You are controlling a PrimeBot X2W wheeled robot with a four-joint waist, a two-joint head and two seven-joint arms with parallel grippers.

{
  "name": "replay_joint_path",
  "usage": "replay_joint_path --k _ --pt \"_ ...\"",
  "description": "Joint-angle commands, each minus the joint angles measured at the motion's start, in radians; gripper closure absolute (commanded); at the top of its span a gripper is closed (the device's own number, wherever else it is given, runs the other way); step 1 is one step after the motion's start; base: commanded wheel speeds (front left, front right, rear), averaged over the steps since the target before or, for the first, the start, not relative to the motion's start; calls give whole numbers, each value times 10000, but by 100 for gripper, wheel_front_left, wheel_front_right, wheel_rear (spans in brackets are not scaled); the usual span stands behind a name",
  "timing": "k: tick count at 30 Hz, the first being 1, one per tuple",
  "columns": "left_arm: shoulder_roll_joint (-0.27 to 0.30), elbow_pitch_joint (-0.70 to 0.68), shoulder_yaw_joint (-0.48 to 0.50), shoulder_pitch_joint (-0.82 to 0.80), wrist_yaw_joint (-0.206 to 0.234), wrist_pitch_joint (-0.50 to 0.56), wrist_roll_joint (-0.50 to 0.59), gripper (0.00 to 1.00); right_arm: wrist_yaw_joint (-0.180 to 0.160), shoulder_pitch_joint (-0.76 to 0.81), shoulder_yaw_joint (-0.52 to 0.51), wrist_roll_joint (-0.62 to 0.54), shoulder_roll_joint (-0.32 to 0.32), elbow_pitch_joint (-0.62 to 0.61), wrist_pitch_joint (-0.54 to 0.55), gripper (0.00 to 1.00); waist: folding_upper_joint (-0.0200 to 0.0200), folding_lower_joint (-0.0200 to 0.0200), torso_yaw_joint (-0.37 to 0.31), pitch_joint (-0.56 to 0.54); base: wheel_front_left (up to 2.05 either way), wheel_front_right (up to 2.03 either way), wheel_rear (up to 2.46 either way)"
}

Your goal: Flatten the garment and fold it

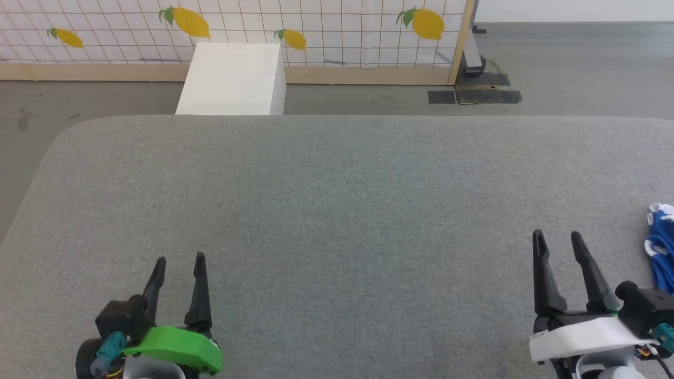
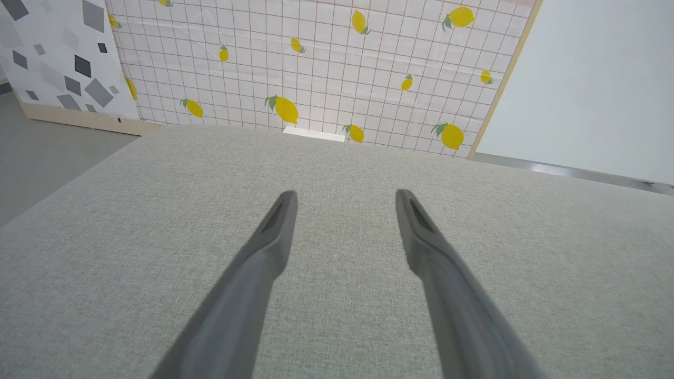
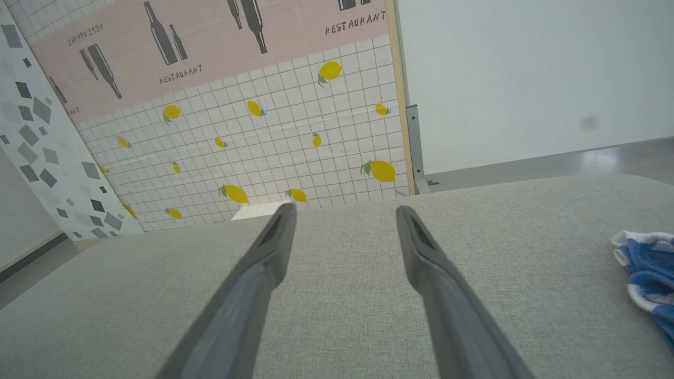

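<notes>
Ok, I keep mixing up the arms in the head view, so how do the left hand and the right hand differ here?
The left hand has a bright green cover at its base; the right hand has a white cover. The right hand sits close to the blue garment, the left hand far from it. Both are open, empty and over the grey surface.

I see bare grey counter [image 1: 337,184] ahead of left end effector [image 1: 180,257] and across to right end effector [image 1: 556,233]: wide free lane between them, both with fingers spread. Obstacle on surface: garment [image 1: 661,252], crumpled blue heap just right of right end effector, apart from its fingers, cut by frame edge. Past counter's far edge, ahead of left end effector: white box [image 1: 231,79], then lemon-print screen [image 1: 326,31]. Both well apart from fingertips.
</notes>
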Motion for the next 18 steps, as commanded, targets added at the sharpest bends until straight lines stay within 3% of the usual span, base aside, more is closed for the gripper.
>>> replay_joint_path --k 1,8,9,18 --pt "-58 17 -27 115 -53 -48 38 0 -13 98 33 68 -5 24 -48 0 -1 1 -6 -2 0 0 0" --pt "-92 100 -88 135 -147 -48 180 0 -13 40 83 135 -5 97 -49 0 -1 1 -63 -4 0 0 0" --pt "-43 96 -84 46 -95 2 109 100 0 5 73 81 0 86 2 100 -1 1 -64 -5 0 0 0" --pt "-59 44 -76 41 -76 79 180 100 1 -3 80 -2 0 58 87 100 -1 1 -82 -24 0 0 0"
